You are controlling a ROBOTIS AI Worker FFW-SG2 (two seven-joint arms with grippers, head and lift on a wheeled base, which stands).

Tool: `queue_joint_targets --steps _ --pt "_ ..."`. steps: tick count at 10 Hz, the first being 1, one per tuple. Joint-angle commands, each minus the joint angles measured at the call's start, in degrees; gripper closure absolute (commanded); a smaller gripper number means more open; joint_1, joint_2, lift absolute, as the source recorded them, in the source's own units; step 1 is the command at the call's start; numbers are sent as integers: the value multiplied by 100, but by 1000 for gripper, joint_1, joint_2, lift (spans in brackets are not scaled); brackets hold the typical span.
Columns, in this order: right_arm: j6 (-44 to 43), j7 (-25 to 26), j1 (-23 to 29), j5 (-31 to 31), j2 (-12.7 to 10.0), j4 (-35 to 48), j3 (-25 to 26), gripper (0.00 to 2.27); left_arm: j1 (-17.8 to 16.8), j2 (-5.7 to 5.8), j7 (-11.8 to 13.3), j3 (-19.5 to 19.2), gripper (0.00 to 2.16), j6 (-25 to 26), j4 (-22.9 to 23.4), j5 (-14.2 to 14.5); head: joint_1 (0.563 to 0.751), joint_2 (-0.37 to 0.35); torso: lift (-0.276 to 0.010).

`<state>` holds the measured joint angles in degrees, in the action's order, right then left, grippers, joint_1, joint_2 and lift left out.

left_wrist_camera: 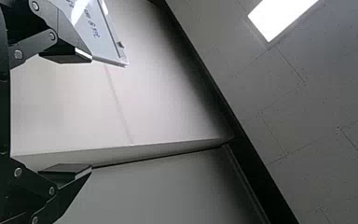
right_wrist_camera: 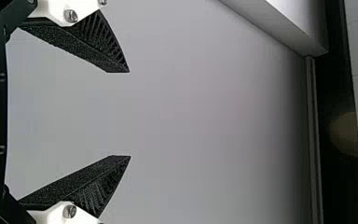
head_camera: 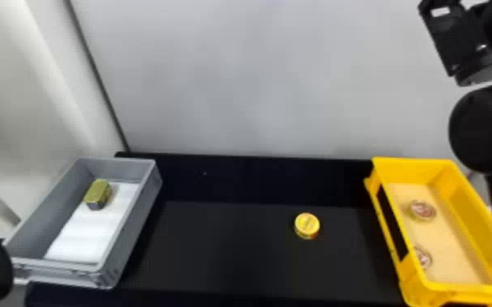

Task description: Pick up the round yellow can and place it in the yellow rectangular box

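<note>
The yellow can (head_camera: 307, 225) was seen lying flat on the black surface (head_camera: 224, 253), between the grey box (head_camera: 128, 239) and the yellow box (head_camera: 392, 241), nearer the latter. It was set well apart from the raised right arm (head_camera: 484, 130), whose right fingers (right_wrist_camera: 91, 182) were spread wide, with pale wall (right_wrist_camera: 214, 116) seen between them. The left fingers (left_wrist_camera: 65, 171) were also held wide. Two round tins (head_camera: 422, 210) were contained in the yellow box.
</note>
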<state>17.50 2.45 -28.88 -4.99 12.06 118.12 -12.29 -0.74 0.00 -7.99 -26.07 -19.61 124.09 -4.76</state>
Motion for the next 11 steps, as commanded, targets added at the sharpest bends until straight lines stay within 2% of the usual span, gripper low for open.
queue_joint_targets --steps 1,3,4,5,6,7,8,9,10,11 --pt "-70 98 32 -20 -10 -34 33 113 4 -15 7 -5 407 80 71 -34 694 54 0" --pt "-35 19 -82 -11 -28 159 305 113 -137 -15 -2 171 407 -96 36 -8 694 54 0" --pt "-35 10 -3 -20 -72 133 385 113 -93 -15 -37 329 407 71 10 10 694 54 0" --pt "581 72 120 -20 -195 194 446 113 -137 -15 -10 373 407 132 10 28 694 54 0" --pt "1135 880 427 -248 -371 370 358 113 -154 -15 -46 338 407 176 1 19 694 54 0" --pt "1935 863 304 -415 -450 396 288 113 -137 -15 60 57 407 159 89 19 694 54 0" --pt "2726 1522 -38 -1039 -169 581 42 35 -110 -15 60 -22 407 159 115 36 694 54 0" --pt "3931 2603 -311 -2481 42 766 130 81 -75 -15 104 39 407 212 98 19 694 54 0" --pt "5241 3174 -513 -3632 -37 590 596 101 -93 -15 121 101 407 414 98 63 694 54 0" --pt "5681 3166 -618 -4326 -28 414 1009 113 -119 -15 139 224 407 537 98 80 694 54 0"
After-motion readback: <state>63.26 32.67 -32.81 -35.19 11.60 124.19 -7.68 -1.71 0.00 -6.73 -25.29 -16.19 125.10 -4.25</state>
